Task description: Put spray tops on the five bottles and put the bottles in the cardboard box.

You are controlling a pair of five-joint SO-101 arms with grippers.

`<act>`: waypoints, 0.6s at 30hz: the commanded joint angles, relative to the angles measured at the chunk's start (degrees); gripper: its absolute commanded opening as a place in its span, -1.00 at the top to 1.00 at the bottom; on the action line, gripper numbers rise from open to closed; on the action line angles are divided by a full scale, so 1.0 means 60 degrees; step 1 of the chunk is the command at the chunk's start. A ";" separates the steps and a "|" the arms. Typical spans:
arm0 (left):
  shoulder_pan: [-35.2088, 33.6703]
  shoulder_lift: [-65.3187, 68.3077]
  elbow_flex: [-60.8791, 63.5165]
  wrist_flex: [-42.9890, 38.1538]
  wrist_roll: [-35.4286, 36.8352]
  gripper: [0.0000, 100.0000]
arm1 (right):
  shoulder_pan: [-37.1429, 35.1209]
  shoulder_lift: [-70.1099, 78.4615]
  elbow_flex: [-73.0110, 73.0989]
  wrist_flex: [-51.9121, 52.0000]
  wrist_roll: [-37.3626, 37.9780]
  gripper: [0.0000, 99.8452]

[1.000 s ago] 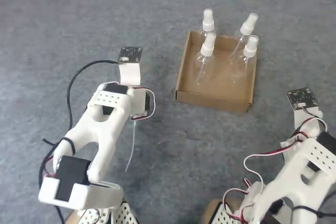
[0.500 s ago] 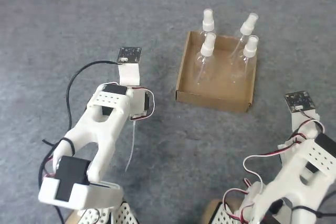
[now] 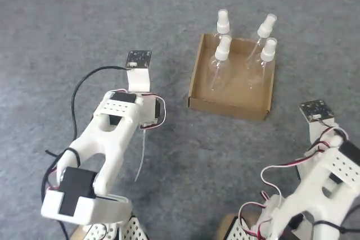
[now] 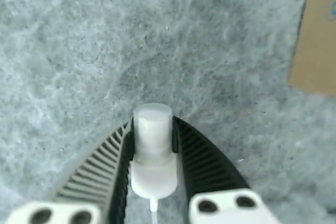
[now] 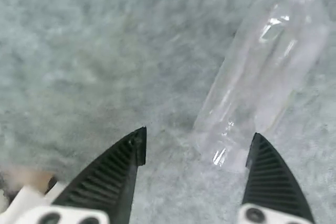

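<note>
left fingers [image 4: 202,158]: closed narrow on the spray top [image 4: 152,145]. They pinch it at the collar, with its round head poking out past the tips. In the high view its thin tube [image 3: 140,158] hangs down beside my left arm.
right fingers [image 5: 113,179]: spread wide with nothing in them, low over the table [image 3: 56,54].
bottle: the one uncapped clear bottle [image 5: 262,72] lies on its side on the table. Its flat base end sits in the gap between my right fingers, closer to one finger than the other.
long axis: it runs away from the right fingers and slants across their gap. I judge I need a wrist turn before closing squarely across the body.
nearer arm: the right, by far. The left arm, with the top, is well apart from this bottle.
box: the cardboard box [image 3: 228,108] sits beyond both arms, with four capped bottles [image 3: 223,49] in it. They crowd the far half, so I reckon the near half has space for a fifth.
room: there is bare grey table between the two arms and in front of the box's near wall. That looks like enough space to stand the bottle up and bring the top across to it.
risk: the clear body looks slick and round, so it may roll as I close.
</note>
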 commanded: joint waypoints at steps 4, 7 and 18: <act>0.0029 -0.0088 -0.0051 -0.0176 -0.0044 0.98 | -0.0007 -0.0315 -0.1744 0.1018 0.0264 0.49; -0.0015 -0.0088 -0.0051 -0.0176 -0.0044 0.98 | -0.0007 -0.0242 -0.2066 0.1004 0.0264 0.49; 0.0029 -0.0103 0.0037 -0.0073 -0.1289 0.98 | -0.0037 -0.0271 -0.2447 0.0916 0.0190 0.49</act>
